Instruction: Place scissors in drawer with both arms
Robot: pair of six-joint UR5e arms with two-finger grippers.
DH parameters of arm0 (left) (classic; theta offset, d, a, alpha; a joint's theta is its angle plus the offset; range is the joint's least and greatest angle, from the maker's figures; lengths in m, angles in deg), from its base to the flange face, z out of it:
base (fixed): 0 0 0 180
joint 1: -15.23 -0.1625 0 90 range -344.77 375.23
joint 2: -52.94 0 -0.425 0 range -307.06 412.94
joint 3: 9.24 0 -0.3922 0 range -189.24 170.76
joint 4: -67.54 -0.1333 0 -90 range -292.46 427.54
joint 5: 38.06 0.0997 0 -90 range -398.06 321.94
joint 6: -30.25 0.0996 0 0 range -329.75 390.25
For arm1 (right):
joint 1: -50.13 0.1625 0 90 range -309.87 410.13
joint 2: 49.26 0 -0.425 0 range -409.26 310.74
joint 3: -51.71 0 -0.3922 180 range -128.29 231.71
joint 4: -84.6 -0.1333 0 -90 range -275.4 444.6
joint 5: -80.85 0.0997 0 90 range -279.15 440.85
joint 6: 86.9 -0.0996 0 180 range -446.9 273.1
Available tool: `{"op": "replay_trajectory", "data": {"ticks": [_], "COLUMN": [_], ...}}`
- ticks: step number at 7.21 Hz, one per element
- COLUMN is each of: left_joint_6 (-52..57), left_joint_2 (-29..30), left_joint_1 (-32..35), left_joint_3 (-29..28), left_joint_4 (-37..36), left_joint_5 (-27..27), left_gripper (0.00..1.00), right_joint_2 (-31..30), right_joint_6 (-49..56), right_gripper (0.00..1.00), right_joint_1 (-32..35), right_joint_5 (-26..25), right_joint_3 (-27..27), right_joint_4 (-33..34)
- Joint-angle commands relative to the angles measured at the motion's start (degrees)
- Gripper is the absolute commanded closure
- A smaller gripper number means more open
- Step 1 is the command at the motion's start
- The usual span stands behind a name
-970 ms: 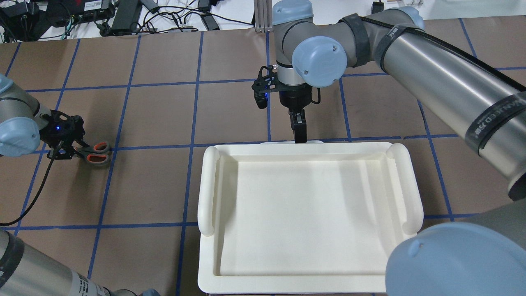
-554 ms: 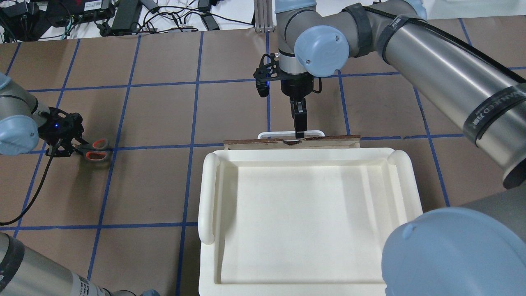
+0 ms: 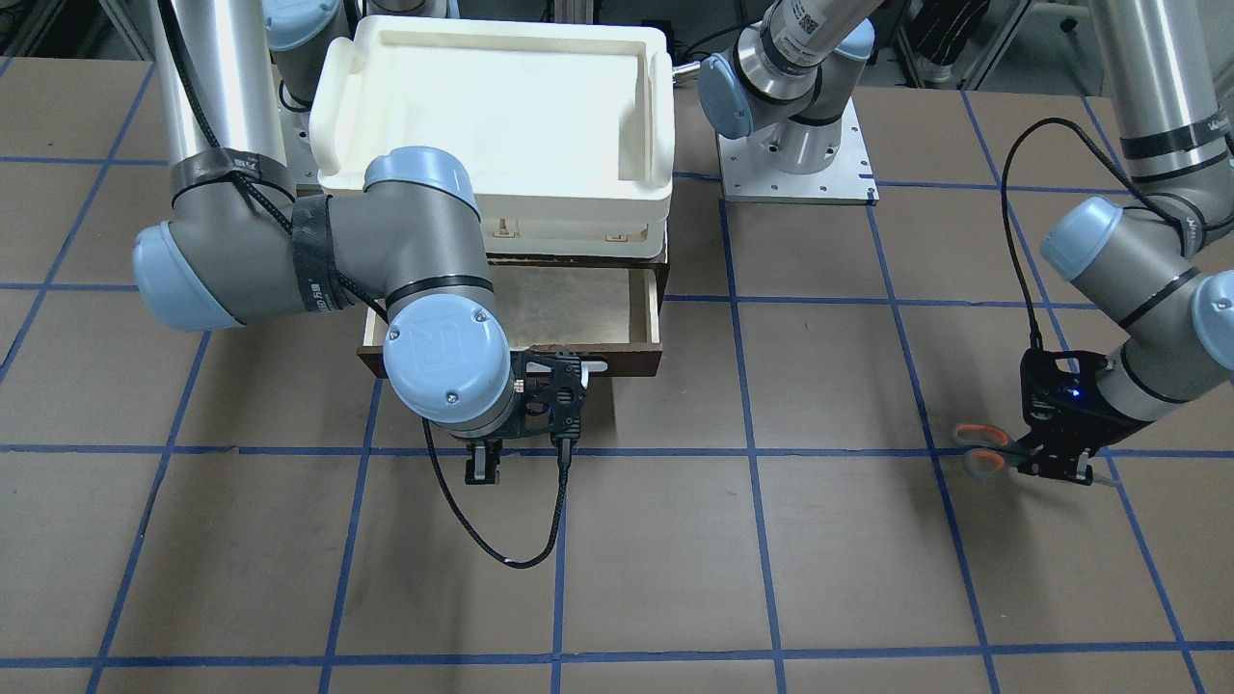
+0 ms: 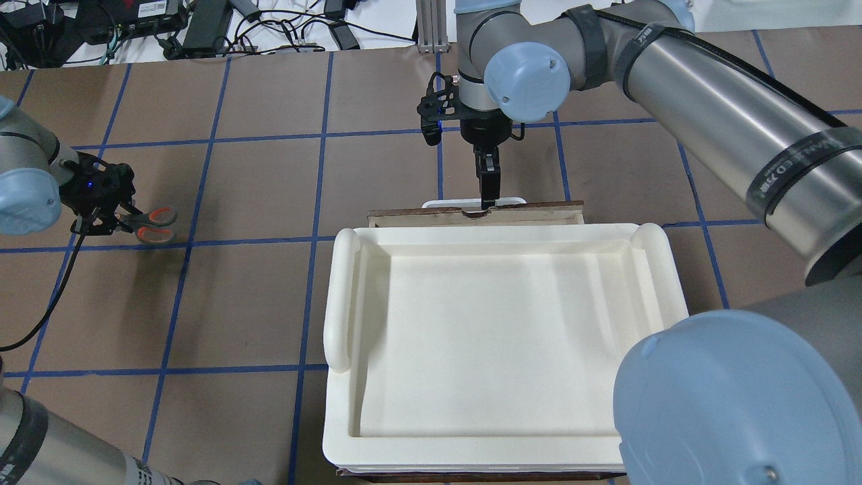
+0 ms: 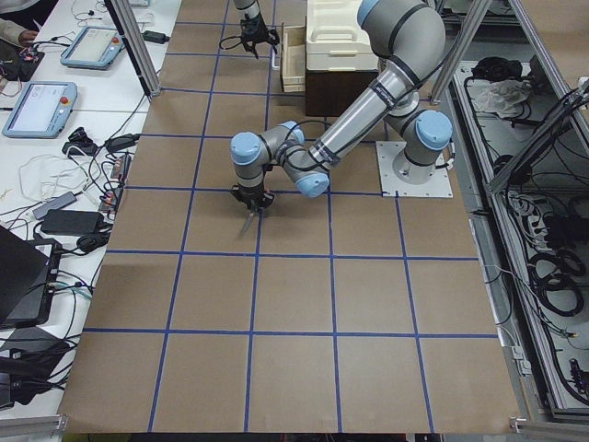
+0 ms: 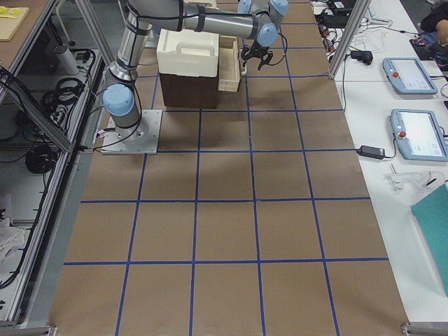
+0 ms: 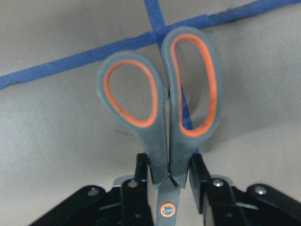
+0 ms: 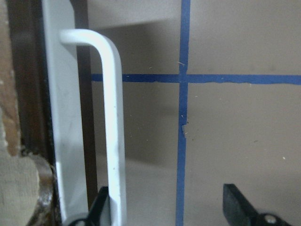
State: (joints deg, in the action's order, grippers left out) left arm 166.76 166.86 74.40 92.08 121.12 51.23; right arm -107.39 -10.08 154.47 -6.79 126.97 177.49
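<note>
In the facing view the drawer [image 3: 631, 359] is standing part open, and my left end effector [image 3: 1041, 461] is gripping the scissors [image 3: 981, 461] by the base of the handles, well off to the drawer's right above the desk [image 3: 771, 540]. Overhead, my right end effector [image 4: 489, 197] is sitting at the drawer's handle [image 4: 444, 201]. Its wrist view is showing wide-spread fingers [image 8: 104, 205], one touching the handle. I am judging a straight, level pull away from the cabinet best, keeping that contact.

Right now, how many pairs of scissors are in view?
1. The scissors are held in the left pincer, far from the open drawer; the right arm hides part of its inside.
</note>
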Motion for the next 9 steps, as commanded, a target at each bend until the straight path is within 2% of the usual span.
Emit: {"op": "replay_trajectory", "data": {"ticks": [1,4,7,9], "left_joint_6": [-0.72,-2.81,-6.52,-9.05], "left_joint_2": [-1.32,-3.25,-6.67,-8.79], "left_joint_1": [1.2,2.08,6.12,8.06], "left_joint_3": [-2.52,-3.05,-7.44,-9.03], "left_joint_4": [4.33,6.62,16.53,20.41], "left_joint_5": [-0.17,-0.34,-1.4,-1.4], "left_gripper": [1.0,1.0,1.0,1.0], "right_joint_2": [2.04,3.45,3.98,4.42], "right_joint_6": [0.0,0.09,0.17,0.44], "right_gripper": [0.17,0.14,0.12,0.12], "right_joint_1": [-0.02,-1.07,-2.48,-2.48], "right_joint_5": [-0.08,-0.08,0.1,0.1], "right_joint_3": [-2.66,-4.77,-6.18,-6.18], "right_joint_4": [0.62,1.76,1.85,3.08]}}
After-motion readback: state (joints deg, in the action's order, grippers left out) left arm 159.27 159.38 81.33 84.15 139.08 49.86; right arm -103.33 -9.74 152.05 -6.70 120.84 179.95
